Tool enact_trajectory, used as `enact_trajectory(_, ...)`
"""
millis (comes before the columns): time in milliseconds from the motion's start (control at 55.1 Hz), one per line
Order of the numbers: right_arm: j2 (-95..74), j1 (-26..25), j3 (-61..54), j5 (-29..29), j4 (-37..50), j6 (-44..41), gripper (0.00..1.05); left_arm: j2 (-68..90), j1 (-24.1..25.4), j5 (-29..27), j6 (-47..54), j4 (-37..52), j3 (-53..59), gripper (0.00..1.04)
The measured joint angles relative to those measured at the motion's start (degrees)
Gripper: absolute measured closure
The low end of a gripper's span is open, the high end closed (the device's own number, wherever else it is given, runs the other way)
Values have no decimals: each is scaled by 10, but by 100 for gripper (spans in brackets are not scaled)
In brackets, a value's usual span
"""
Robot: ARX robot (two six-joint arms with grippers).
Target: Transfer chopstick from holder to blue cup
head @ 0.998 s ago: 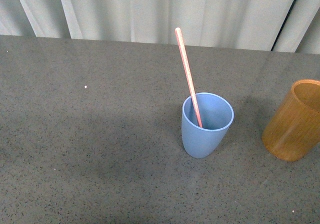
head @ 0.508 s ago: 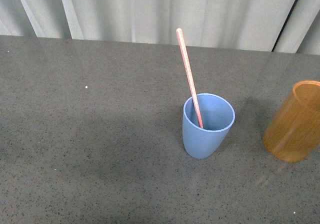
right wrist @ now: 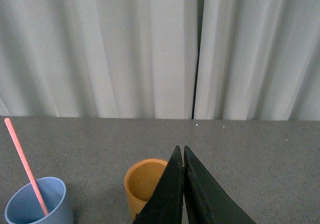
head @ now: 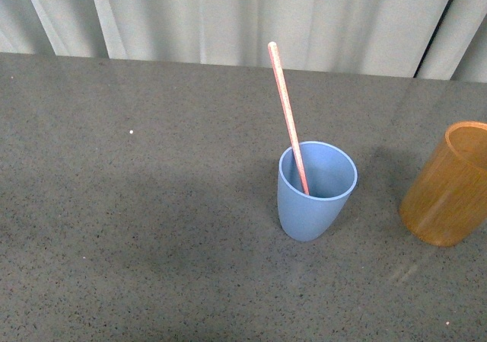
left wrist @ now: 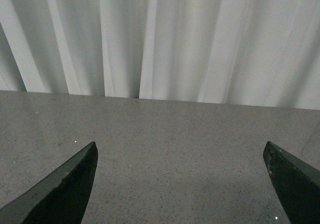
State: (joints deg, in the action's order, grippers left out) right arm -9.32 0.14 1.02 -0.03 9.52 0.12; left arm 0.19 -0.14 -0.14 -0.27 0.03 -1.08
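Scene unchanged across the last second apart from a slight camera shift: chopstick (head: 288, 119) is seated in the blue cup (head: 316, 192), leaning back-left, holder (head: 449, 185) emptied. Transfer is judged complete. Left gripper (left wrist: 180, 184) jaws are spread wide, nothing held; right gripper (right wrist: 183, 184) jaws are pressed together, empty. Holder is cut by the right frame edge; worktop (head: 137, 205) left of the cup offers room to move.

Left claw (left wrist: 180, 184) spread wide, right claw (right wrist: 183, 156) closed, empty.
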Motion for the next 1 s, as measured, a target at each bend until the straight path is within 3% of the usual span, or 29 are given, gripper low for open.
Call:
enact_trajectory(91,79,0,0,0,-91,0,104,0,0,0,0,0,0,7)
enact_trajectory(345,91,0,0,0,-94,0,104,-1,0,0,0,0,0,7)
enact_trajectory(907,91,0,0,1,-94,0,14,-1,0,0,0,0,0,7)
enact_trajectory(998,91,0,0,1,-94,0,9,-1,0,0,0,0,0,7)
